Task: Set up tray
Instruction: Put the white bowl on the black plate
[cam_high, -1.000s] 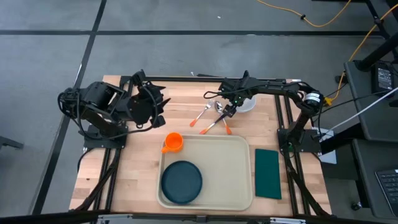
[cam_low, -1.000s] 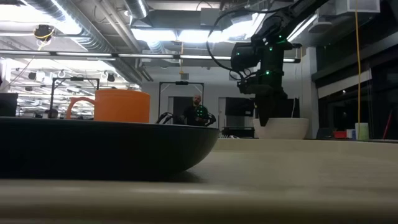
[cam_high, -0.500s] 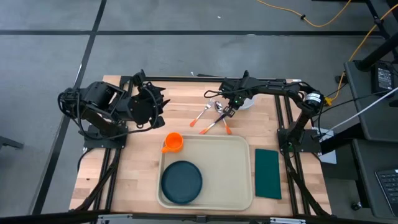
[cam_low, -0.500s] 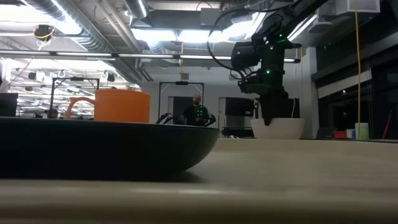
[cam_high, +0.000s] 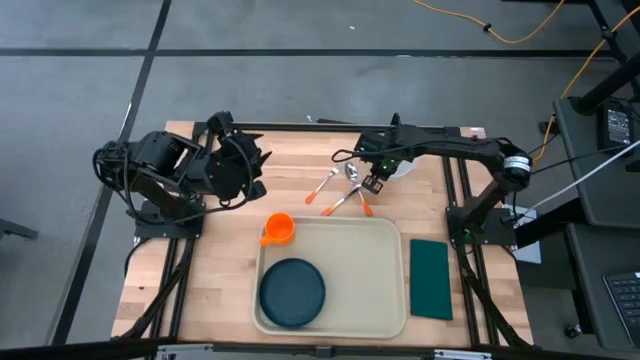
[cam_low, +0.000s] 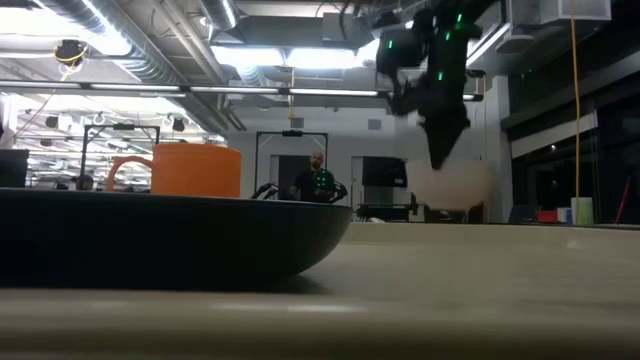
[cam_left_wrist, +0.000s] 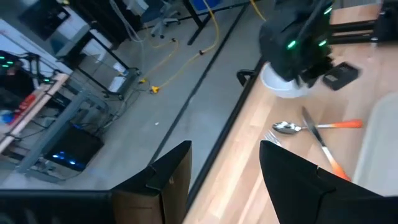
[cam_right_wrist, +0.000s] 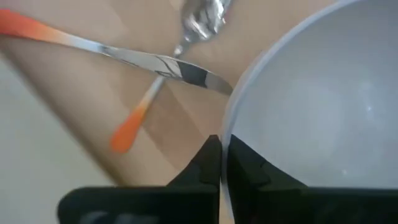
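The beige tray (cam_high: 380, 240) lies at the table's near middle and carries a dark blue plate (cam_high: 292, 292). An orange cup (cam_high: 278, 229) stands at the tray's far left corner. A white bowl (cam_low: 450, 185) hangs just above the table at the far right, with my right gripper (cam_high: 375, 181) shut on it. A fork, a spoon and a knife with orange handles (cam_high: 340, 190) lie on the wood just left of the bowl. My left gripper (cam_left_wrist: 224, 180) waits open at the far left and holds nothing. My right gripper holds the bowl's rim (cam_right_wrist: 227, 124), one finger (cam_right_wrist: 249, 171) inside the bowl and the other finger (cam_right_wrist: 202, 165) outside it. The fingers come from above, pointing down. The bowl hangs below them, lifted clear of the table.
A dark green napkin (cam_high: 431, 278) lies flat on the table, right of the tray. Bare wood shows between the cutlery and the tray's far rim (cam_high: 330, 221). A person (cam_low: 316, 178) stands far off in the room behind the table.
My right gripper has gone up with the white bowl. The bowl stood on the table a second ago and now hangs clear of it.
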